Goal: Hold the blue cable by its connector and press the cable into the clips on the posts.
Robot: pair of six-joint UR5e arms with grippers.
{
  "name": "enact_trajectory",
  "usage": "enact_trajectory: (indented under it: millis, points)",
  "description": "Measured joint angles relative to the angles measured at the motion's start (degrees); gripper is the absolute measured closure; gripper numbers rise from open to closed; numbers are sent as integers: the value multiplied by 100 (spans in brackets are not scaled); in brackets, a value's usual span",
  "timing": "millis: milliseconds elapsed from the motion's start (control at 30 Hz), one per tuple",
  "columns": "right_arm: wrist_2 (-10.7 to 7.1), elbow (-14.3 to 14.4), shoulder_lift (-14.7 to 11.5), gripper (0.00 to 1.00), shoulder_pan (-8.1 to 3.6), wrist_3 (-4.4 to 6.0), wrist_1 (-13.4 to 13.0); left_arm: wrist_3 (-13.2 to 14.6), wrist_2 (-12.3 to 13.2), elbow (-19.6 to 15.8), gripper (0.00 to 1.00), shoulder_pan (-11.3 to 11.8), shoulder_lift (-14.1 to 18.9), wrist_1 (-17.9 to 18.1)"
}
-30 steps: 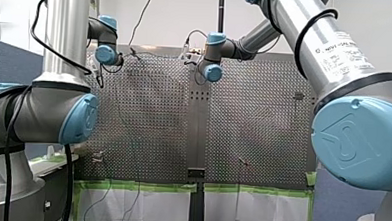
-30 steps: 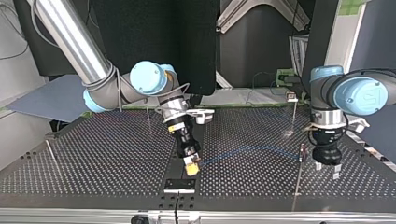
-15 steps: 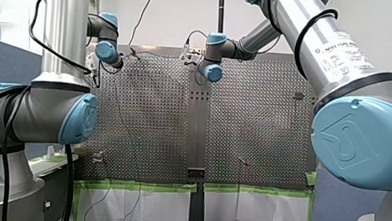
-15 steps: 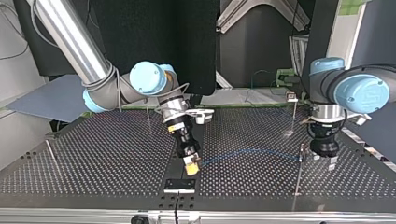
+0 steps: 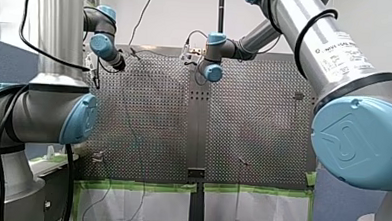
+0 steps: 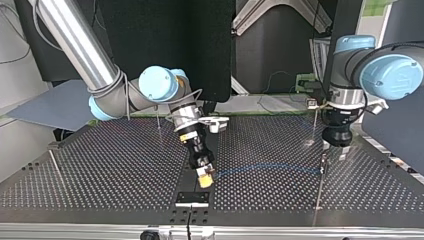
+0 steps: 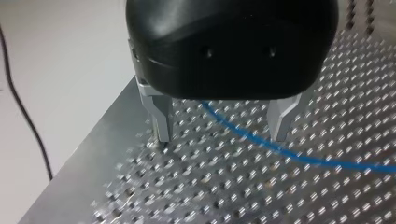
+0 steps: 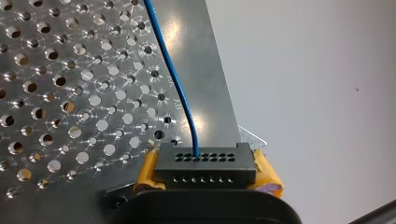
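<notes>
My right gripper (image 6: 204, 175) has its yellow-padded fingers (image 8: 148, 171) clamped on the black connector (image 8: 205, 164), low over the perforated surface (image 6: 115, 165). The blue cable (image 6: 265, 164) leaves the connector and arcs across the surface, passing beneath my left gripper (image 7: 222, 127), whose metal fingers (image 7: 161, 119) stand apart and hold nothing.

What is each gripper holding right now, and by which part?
My right gripper clamps the black connector of the blue cable by its two ends. My left gripper is open over the cable, holding nothing.
</notes>
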Motion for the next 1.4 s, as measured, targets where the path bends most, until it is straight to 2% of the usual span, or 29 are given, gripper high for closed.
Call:
enact_trajectory:
  millis: [200, 333, 467, 767, 1133, 1400]
  points:
    - [-3, -2, 1, 100, 0, 0, 1, -160, 137, -150, 0, 22, 340, -341]
    - [-7, -3, 1, 100, 0, 0, 1, -137, 170, -159, 0, 12, 511, -512]
    - [-8, -2, 2, 100, 0, 0, 5, 24, 204, -136, 0, -9, 705, -646]
    - [-9, -3, 7, 100, 0, 0, 33, 540, 314, 14, 0, -58, 1094, -683]
    - [-9, 0, 5, 100, 0, 0, 70, 1121, 307, 40, 0, -183, 1061, -719]
    - [-9, 1, 8, 100, 0, 0, 71, 1504, 107, 41, 0, -286, 835, -816]
